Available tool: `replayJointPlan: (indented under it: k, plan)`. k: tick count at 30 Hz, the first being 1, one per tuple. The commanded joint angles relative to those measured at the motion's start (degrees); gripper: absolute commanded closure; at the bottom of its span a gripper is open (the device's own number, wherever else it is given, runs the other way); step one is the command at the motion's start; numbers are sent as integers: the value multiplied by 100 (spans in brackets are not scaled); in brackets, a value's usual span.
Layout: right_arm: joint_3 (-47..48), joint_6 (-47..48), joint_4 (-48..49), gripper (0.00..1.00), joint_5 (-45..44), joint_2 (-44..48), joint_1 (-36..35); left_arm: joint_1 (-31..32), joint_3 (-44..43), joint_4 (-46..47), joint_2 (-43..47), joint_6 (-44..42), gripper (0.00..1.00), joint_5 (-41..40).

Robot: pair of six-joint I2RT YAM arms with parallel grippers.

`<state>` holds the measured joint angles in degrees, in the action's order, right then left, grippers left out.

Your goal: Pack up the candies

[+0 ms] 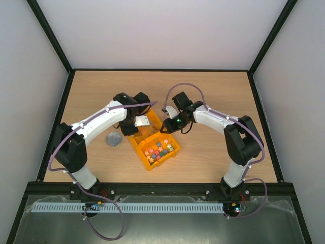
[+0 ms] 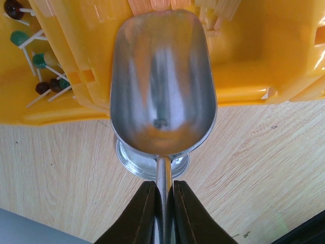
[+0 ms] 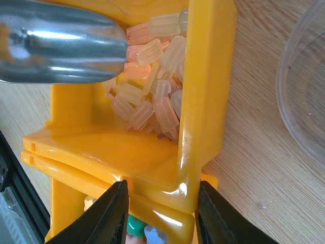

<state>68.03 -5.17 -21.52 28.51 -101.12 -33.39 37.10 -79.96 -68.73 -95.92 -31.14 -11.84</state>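
Observation:
My left gripper (image 2: 163, 185) is shut on the handle of an empty metal scoop (image 2: 162, 81). The scoop's bowl reaches over the rim of a yellow bin (image 2: 264, 76), and it also shows in the top view (image 1: 142, 121) and the right wrist view (image 3: 61, 48). Small pale peach and pink wrapped candies (image 3: 152, 96) lie heaped in that bin's far corner, just past the scoop's lip. No gold, brown or reddish wrappers show. My right gripper (image 3: 162, 188) grips the bin's near corner (image 3: 203, 152), one finger on each side.
A second yellow bin (image 1: 160, 150) in front holds several small coloured sweets. Lollipops (image 2: 35, 61) lie in a bin compartment. A round metal lid (image 1: 114, 139) lies on the table left of the bins. A clear round container's rim (image 3: 304, 91) lies right of the bin.

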Motion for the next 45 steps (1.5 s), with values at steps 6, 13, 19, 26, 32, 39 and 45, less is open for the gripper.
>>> replayJointPlan:
  k: [6,13,19,26,32,39,45]
  plan:
    - [-48,181,52,66,155,-237,-45,-46,1080,1259,280,-252,98,473]
    - [-91,243,134,66,250,-235,-71,-160,1442,2217,459,-176,98,845]
    - [-111,289,196,67,294,-280,-89,-224,1949,3187,584,39,98,1195]
    - [-50,344,133,67,241,-295,-115,-241,2308,3910,1209,35,98,1573]
    - [-56,361,114,67,202,-306,-113,-262,2797,4637,1553,170,98,1876]
    - [-5,359,13,63,66,-303,-106,-733,3477,5096,2004,126,98,2349]
    - [47,375,86,56,93,-191,-107,-1154,4193,5705,2658,-81,98,2902]
